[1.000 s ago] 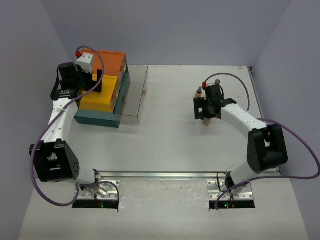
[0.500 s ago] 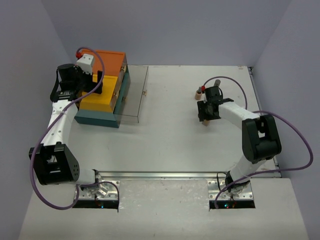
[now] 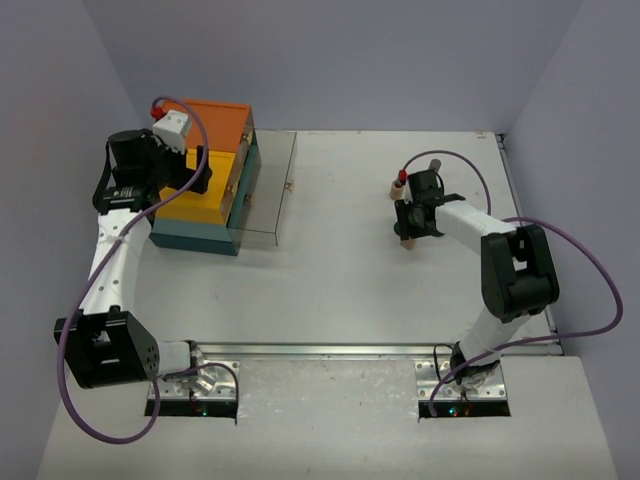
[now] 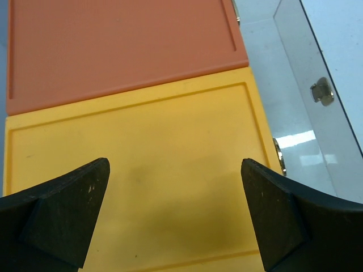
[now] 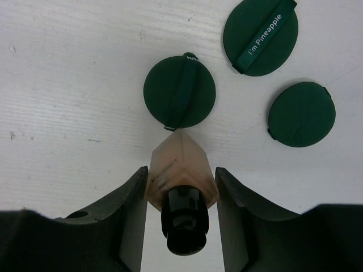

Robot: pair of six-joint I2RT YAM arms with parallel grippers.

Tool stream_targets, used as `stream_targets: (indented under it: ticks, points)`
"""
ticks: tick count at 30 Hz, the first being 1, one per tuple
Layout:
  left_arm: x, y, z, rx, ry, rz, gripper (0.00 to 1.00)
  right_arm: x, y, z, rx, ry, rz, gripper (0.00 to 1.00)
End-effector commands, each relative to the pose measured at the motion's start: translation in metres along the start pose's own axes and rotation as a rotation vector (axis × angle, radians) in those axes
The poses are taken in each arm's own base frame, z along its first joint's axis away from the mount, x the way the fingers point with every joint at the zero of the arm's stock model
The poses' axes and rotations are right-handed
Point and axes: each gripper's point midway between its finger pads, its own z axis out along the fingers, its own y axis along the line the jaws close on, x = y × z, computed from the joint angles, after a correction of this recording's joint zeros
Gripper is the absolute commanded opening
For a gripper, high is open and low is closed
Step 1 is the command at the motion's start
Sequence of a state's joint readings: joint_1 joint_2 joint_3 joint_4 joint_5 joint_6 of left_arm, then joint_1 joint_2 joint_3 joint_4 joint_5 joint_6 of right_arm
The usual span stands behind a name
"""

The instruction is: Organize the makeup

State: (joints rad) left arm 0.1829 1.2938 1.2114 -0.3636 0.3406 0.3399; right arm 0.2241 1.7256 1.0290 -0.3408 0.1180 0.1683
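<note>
A tan square bottle [image 5: 180, 161] with a black cap [image 5: 184, 224] stands upright on the white table, and my right gripper [image 5: 181, 175] is shut on it, both fingers pressing its sides. Three dark green round discs lie just beyond it: one [image 5: 180, 99] touching the bottle's far corner, one [image 5: 261, 35] printed "I'm Pineapple", one [image 5: 301, 114] to the right. From above, the right gripper [image 3: 408, 226] covers the discs and only the bottle's [image 3: 407, 241] foot shows. My left gripper [image 4: 176, 209] hangs open above the yellow drawer top [image 4: 142, 141].
The orange-yellow-teal drawer box [image 3: 215, 195] stands at the far left of the table, with a clear drawer pulled open to its right. The orange top [image 4: 113, 45] sits beyond the yellow one. Purple-grey walls enclose the table.
My right gripper's fingers have closed in from wide open onto the tan bottle, and the hand has come down slightly. The left arm has shifted a little over the drawer box.
</note>
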Motion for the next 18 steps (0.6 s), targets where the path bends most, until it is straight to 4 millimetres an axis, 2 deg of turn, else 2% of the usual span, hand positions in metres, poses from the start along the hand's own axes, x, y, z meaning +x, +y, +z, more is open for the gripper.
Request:
stream_targets:
  ticks: [1,3,7,8,11,15,18]
  points:
    - [-0.020,-0.019,-0.020,0.078,-0.058,0.034,1.00,-0.006,0.003,-0.002,-0.024,-0.013,-0.012,0.01]
    - [-0.020,-0.022,-0.024,0.090,-0.061,0.045,1.00,-0.007,0.004,-0.008,-0.027,-0.011,-0.008,0.00]
    - [-0.019,-0.036,-0.030,0.166,-0.060,0.065,1.00,-0.026,0.023,-0.035,-0.130,-0.062,0.022,0.00]
    - [-0.021,-0.043,-0.033,0.199,-0.065,0.066,1.00,-0.032,0.033,-0.044,-0.176,-0.086,0.039,0.00]
    - [-0.027,-0.056,-0.041,0.263,-0.087,0.080,1.00,-0.063,0.066,-0.087,-0.320,-0.221,0.049,0.00]
    - [-0.025,-0.082,-0.051,0.353,-0.096,0.160,1.00,-0.091,0.101,-0.121,-0.390,-0.315,0.041,0.00]
    - [-0.017,-0.099,-0.052,0.390,-0.085,0.227,1.00,-0.114,0.139,-0.149,-0.480,-0.374,0.030,0.00]
